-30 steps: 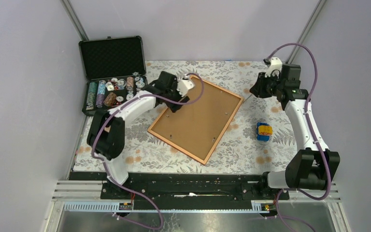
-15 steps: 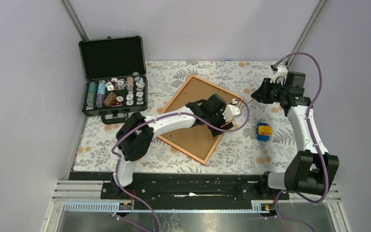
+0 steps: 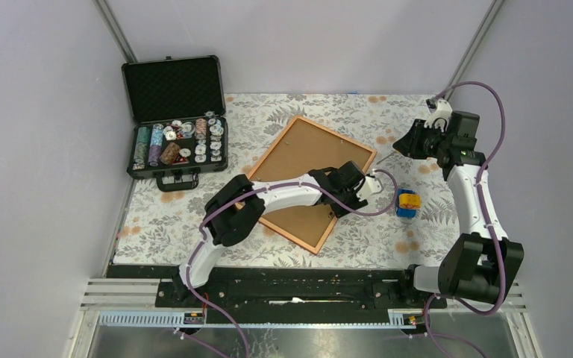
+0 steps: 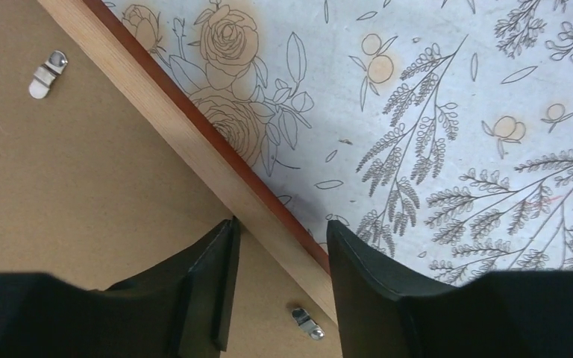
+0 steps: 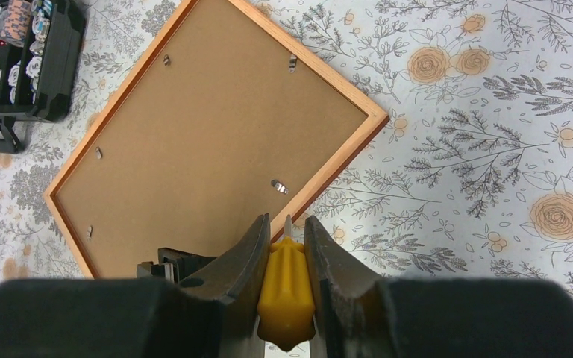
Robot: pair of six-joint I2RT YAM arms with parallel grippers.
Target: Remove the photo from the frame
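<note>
Your left gripper [image 4: 280, 272] stands half open astride the right edge of the frame [image 4: 216, 168], gripping nothing; the frame lies back-up mid-table. Only the right wrist view shows your right gripper [image 5: 286, 227] clamped on a yellow-handled tool [image 5: 286, 298]. Bare floral cloth [image 4: 448, 112] spreads right of that edge

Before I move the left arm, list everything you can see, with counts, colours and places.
frame: one, orange-red, brown back, face down mid-table
clips: six seen, silver, on frame's back
photo: none visible
case: one, black, open, far left corner
chips: many, mixed colours, in case
block: one, yellow and blue, right of frame
cloth: one, white floral, covers table
yellow-handled pick: one, in right tool
left tool: open, astride frame's right edge
right tool: shut on pick, far right
</note>
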